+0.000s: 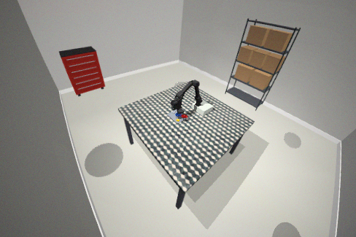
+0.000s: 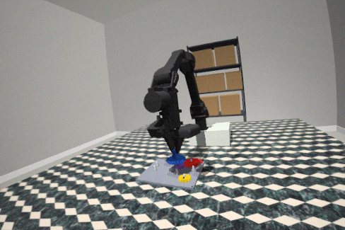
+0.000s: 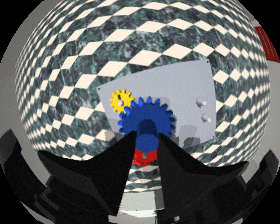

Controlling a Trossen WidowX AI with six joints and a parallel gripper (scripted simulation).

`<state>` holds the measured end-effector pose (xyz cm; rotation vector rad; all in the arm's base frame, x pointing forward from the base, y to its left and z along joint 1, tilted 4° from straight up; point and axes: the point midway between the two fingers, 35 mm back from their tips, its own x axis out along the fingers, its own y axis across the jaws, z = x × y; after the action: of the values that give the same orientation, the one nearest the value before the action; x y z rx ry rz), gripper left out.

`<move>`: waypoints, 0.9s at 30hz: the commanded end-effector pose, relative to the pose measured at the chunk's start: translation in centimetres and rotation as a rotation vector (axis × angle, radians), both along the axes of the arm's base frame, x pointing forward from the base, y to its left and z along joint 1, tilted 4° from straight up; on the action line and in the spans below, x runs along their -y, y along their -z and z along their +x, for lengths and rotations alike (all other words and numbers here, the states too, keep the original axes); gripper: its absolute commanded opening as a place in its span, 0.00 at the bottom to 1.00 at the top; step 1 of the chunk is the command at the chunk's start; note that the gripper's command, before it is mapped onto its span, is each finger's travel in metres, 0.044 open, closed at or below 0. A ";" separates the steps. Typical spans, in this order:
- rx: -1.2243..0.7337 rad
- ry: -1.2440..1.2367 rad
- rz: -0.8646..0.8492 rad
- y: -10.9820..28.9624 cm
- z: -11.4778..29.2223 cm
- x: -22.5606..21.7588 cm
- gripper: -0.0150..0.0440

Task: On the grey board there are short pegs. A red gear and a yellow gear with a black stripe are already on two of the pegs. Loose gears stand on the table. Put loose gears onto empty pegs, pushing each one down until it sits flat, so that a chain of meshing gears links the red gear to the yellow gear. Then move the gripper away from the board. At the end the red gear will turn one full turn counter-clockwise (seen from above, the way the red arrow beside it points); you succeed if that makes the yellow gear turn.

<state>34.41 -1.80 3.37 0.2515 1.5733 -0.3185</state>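
My gripper [image 2: 174,151] [image 3: 147,136] is shut on the hub of a large blue gear [image 1: 178,115] [image 2: 175,160] [image 3: 148,111], held roughly level above the grey board [image 2: 149,177] [image 3: 183,80]. A purple gear [image 2: 179,166] shows partly under the blue gear; the wrist view hides it. The red gear [image 1: 184,117] [image 2: 191,163] is at the board's far right in the exterior view. The yellow gear [image 1: 178,120] [image 2: 184,178] [image 3: 119,102] is at its near right. Two pegs [image 3: 201,102] stand bare on the board's other side. Another peg [image 2: 193,168] shows between red and yellow.
A white block [image 1: 204,109] [image 2: 218,134] stands on the checkered table [image 1: 190,152] [image 2: 106,204] under the arm's base, behind the board in the exterior view. A red tool cabinet [image 1: 84,72] and a shelf with boxes [image 1: 258,61] stand away from the table.
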 end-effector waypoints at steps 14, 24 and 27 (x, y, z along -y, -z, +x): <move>-0.018 -0.197 0.004 0.1 -0.2 0.6 0.25; -0.029 -0.462 0.013 0.1 -0.2 0.6 0.25; -0.030 -0.500 0.014 0.1 -0.2 0.6 0.25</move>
<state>34.17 -2.38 3.25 -0.1056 1.6106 0.0483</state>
